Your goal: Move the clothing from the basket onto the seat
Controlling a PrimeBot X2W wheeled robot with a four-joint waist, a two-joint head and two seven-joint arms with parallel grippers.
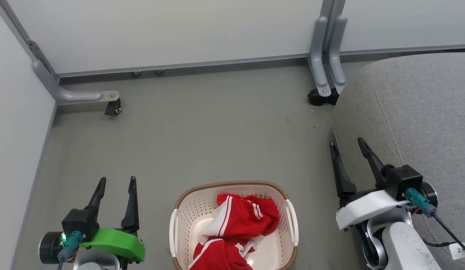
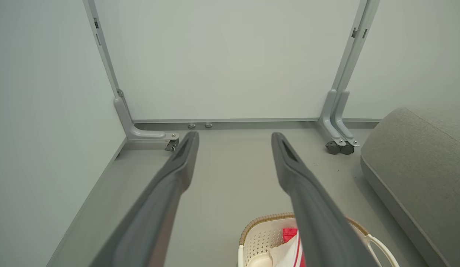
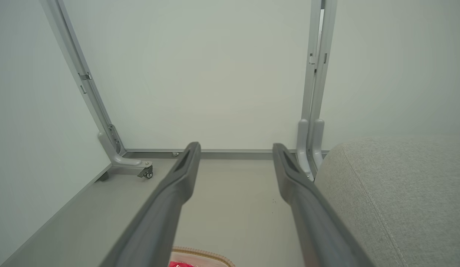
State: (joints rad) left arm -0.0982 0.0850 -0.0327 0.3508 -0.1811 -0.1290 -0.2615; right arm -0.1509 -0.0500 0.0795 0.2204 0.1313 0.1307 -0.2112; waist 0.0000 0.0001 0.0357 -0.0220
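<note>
From the head view I get most of the basket on the grey floor, with the red and white clothing heaped inside it. None of the clothing lies on the seat, which sits to the basket's right and beyond it. The left gripper hangs to the basket's left. The right gripper is to the basket's right, at the seat's near edge. Both have their fingers spread wide with nothing between them.

My left wrist view catches the basket's far corner low down, with a strip of clothing half hidden behind one finger. The seat is to the basket's right. The left gripper is spread wide over bare floor, holding and touching nothing.

My right wrist view gives me a sliver of the basket's rim and a speck of red clothing. It brings the seat much closer, so I can see its stitched seam. The right gripper is equally spread and empty; I cannot tell whether one finger brushes the cushion.
</note>
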